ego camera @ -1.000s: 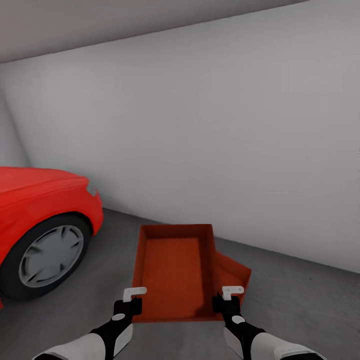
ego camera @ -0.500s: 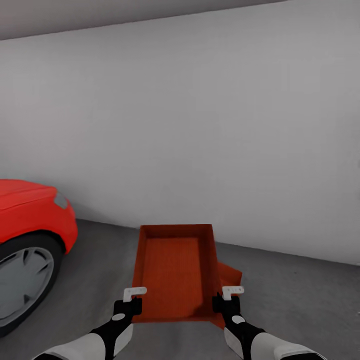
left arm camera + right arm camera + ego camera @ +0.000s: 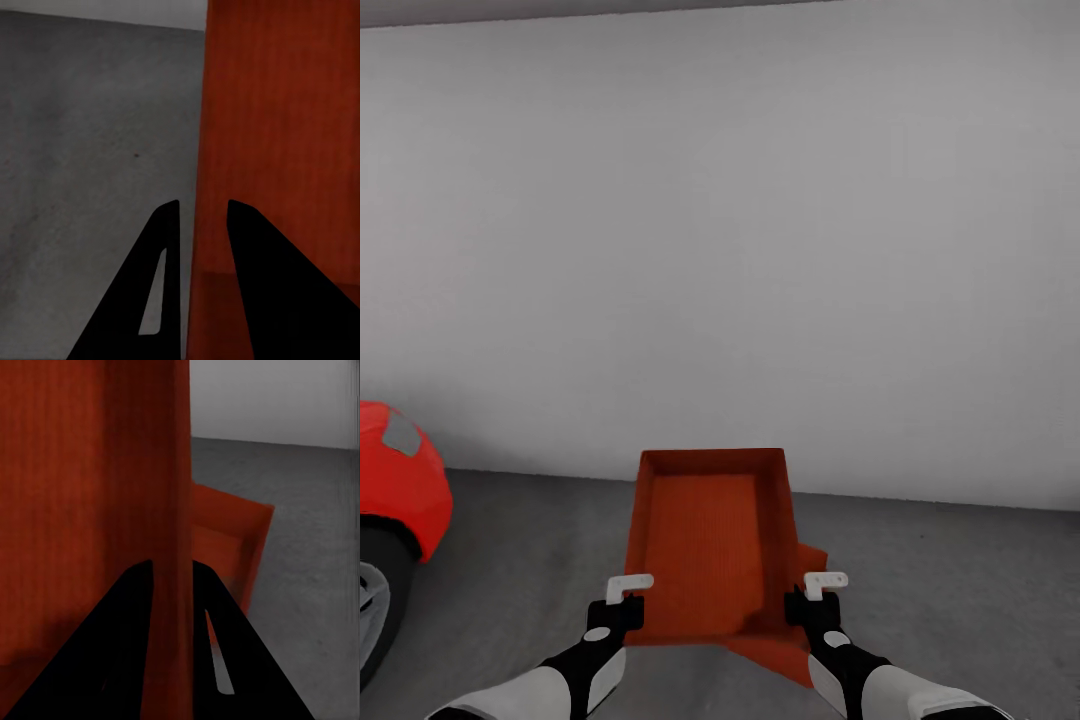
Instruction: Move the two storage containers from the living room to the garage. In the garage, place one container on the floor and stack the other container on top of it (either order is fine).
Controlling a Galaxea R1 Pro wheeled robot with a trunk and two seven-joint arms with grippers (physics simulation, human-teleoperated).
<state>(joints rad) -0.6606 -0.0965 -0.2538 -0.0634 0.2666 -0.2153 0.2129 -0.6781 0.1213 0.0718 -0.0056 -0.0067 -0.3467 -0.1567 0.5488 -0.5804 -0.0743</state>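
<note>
I held one orange-red storage container (image 3: pixel 705 540) low in the centre of the frame, my left tool (image 3: pixel 628 592) pinched on its left wall and my right tool (image 3: pixel 812 590) on its right wall, each straddling the thin rim. Its long axis ran away from me toward the grey wall (image 3: pixel 760 250). The second container (image 3: pixel 800 600) sat on the concrete floor (image 3: pixel 960 600) just below and right of it, nearer my right arm, so stacking likely meant shifting right. The red car (image 3: pixel 395 480) stood at lower left.
</note>
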